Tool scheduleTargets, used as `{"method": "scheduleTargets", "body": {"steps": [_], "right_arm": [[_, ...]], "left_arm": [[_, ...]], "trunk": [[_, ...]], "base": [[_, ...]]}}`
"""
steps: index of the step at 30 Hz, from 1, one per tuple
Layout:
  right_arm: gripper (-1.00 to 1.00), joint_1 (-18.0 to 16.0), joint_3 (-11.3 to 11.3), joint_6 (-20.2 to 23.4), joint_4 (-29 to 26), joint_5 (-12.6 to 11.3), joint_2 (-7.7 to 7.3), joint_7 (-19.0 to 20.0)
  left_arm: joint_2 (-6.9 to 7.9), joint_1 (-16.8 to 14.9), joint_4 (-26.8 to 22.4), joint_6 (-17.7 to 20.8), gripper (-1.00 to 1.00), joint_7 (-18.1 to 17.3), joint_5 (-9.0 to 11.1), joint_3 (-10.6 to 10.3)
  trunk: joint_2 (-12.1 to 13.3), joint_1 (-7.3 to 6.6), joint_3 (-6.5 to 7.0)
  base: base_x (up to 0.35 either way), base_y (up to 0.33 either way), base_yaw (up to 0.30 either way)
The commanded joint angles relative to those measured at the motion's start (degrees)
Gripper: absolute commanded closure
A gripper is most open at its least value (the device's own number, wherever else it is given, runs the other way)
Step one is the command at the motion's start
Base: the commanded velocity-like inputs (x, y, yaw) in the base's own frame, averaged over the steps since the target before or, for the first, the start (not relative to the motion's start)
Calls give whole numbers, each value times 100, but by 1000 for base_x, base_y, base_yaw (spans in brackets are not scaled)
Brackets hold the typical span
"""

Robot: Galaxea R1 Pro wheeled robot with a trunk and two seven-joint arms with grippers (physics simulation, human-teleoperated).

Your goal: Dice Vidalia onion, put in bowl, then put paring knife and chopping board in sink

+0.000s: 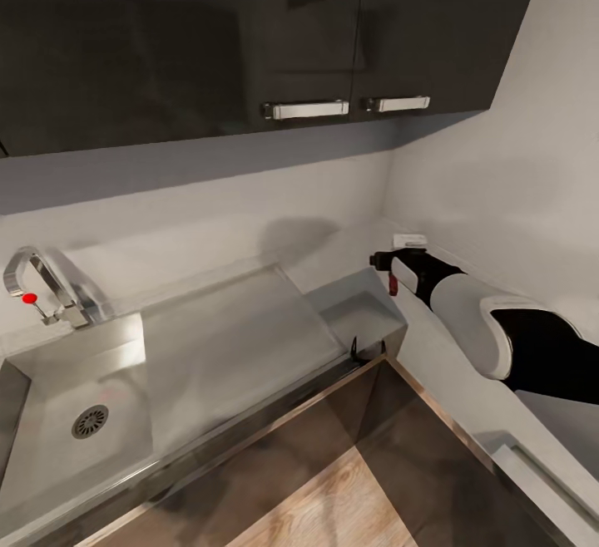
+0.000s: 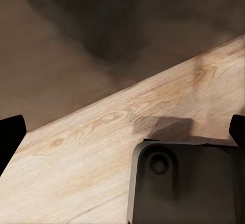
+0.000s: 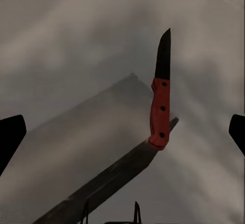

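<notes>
From the head camera I have the sink (image 1: 75,414) at my 10 o'clock, drain (image 1: 89,421) dark and round in the basin, tap (image 1: 46,285) with its red knob behind it, drainboard (image 1: 233,339) running toward 12. I see no onion in the basin from here. The grey countertop (image 1: 358,302) turns the corner at 1 o'clock, dark wall cabinets (image 1: 249,32) above.

My right arm (image 1: 466,314) reaches out to 2 o'clock along the side counter, and something red shows at its tip near the wall. The right wrist camera sorts that out: it's the knife (image 3: 161,104), red handle, short dark pointed blade, lying on the pale grey surface, a long dark band stretching away beside it. The right gripper (image 3: 122,132) is spread wide, both fingertips (image 3: 10,134) at the edges of the frame, knife between them but not touched.

The left wrist camera looks down at wood floor (image 2: 102,152) and a dark cabinet front, a grey part of the robot in the foreground. The left gripper (image 2: 122,132) is spread open too, holding nothing.
</notes>
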Motion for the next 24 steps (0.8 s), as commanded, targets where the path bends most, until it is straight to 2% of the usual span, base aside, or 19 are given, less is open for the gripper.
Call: {"method": "scheduleTargets", "body": {"steps": [1, 10, 11, 16, 24], "right_arm": [[-100, -3, 2, 33, -10, -14, -6, -22], [-100, -2, 9, 32, -9, -15, -270, -15], [-100, -2, 9, 32, -5, -15, -346, -14], [-100, -2, 15, 32, -2, -15, -398, -13], [-100, 12, 23, 32, -2, -22, -396, -13]], "left_arm": [[8, 1, -11, -7, -100, 27, 55, -49], [8, 1, -9, -6, -100, 27, 55, -49], [8, 1, -8, -6, -100, 27, 55, -49], [9, 1, -4, -6, -100, 27, 55, -49], [8, 1, 22, -6, -100, 27, 55, -49]], "trunk": [[-11, 4, -10], [-11, 4, -10], [-11, 4, -11], [-11, 4, -29], [-11, 4, -72]], "base": [[0, 0, 0], [11, -10, 0], [131, -130, 0], [152, -146, 0], [47, -30, 0]]}}
